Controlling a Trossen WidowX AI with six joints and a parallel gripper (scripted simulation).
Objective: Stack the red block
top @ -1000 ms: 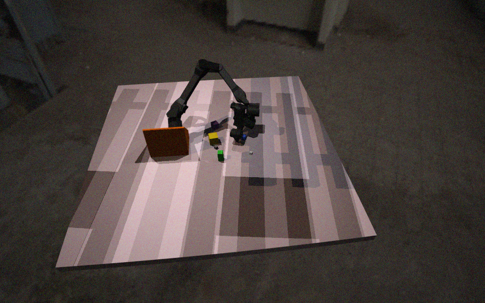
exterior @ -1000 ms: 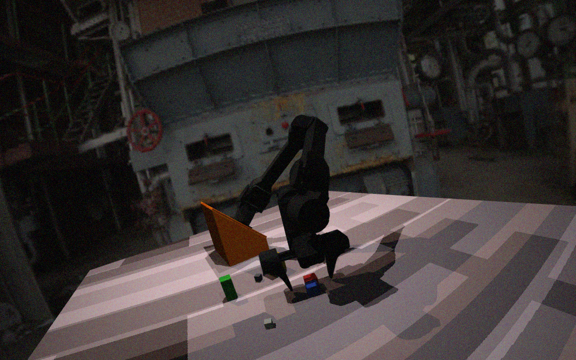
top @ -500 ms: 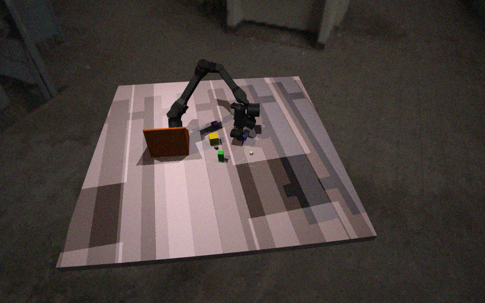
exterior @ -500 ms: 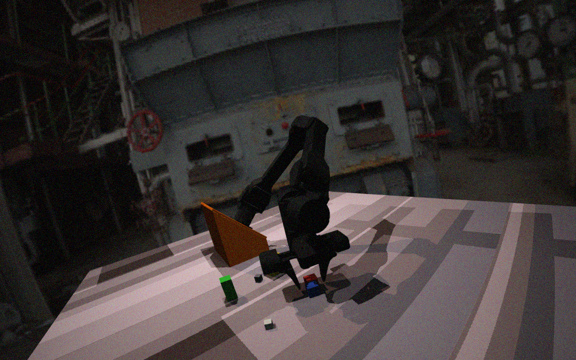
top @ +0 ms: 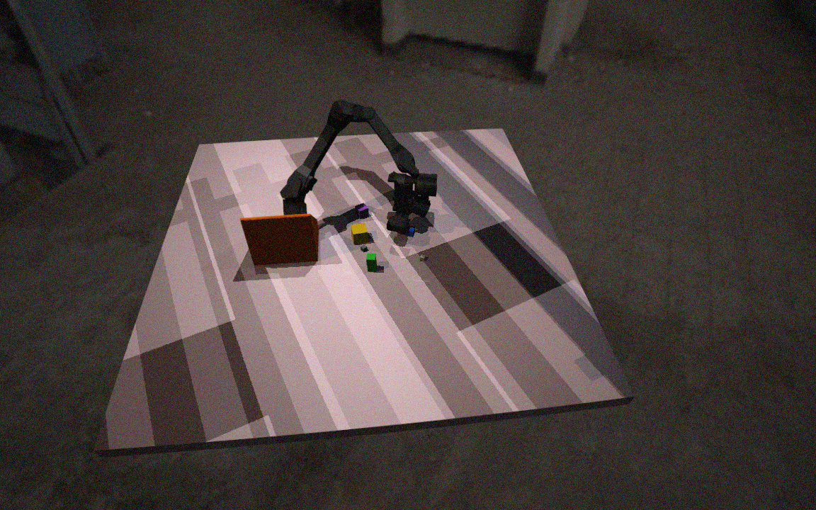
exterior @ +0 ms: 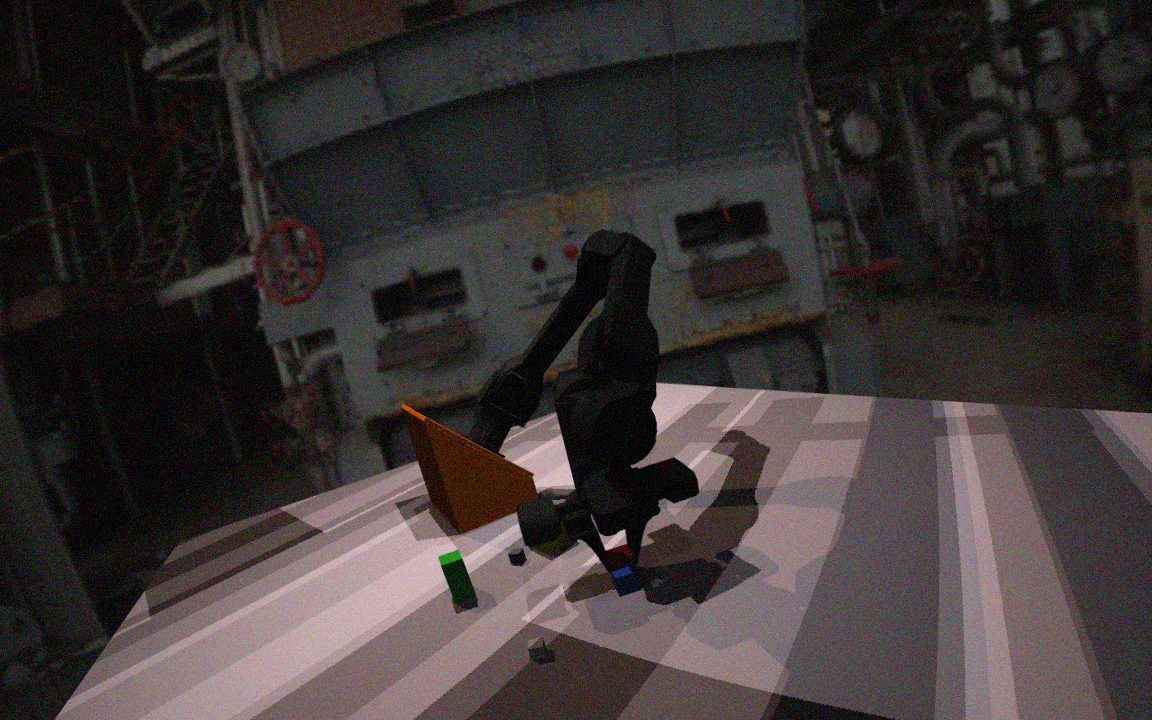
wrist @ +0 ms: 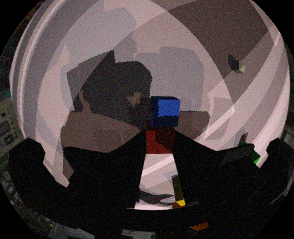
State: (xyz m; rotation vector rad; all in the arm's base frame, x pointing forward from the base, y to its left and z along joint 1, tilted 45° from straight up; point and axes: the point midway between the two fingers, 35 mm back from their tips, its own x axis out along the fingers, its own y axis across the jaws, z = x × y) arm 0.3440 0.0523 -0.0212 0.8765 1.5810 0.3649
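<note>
My gripper [exterior: 623,562] [wrist: 158,133] is low at the table, its fingers shut on the red block [exterior: 618,551] [wrist: 154,143]. The fingers press on its two sides. A blue block [top: 411,231] [exterior: 626,582] [wrist: 168,107] is right beside the red block; I cannot tell whether they touch. In the top view the red block is hidden behind the gripper. The green tower [top: 371,263] [exterior: 458,583] stands upright, apart from the gripper; in the wrist view only a green bit [wrist: 256,157] shows past the right finger.
A yellow block [top: 359,234] and a purple block [top: 363,212] lie toward the arm's base. A tall orange panel [top: 280,242] [exterior: 473,483] stands left of them. A small dark cube [top: 364,248] [exterior: 516,557] lies near the tower, and a small pale cube [top: 423,257] [exterior: 538,648] lies nearer the exterior camera.
</note>
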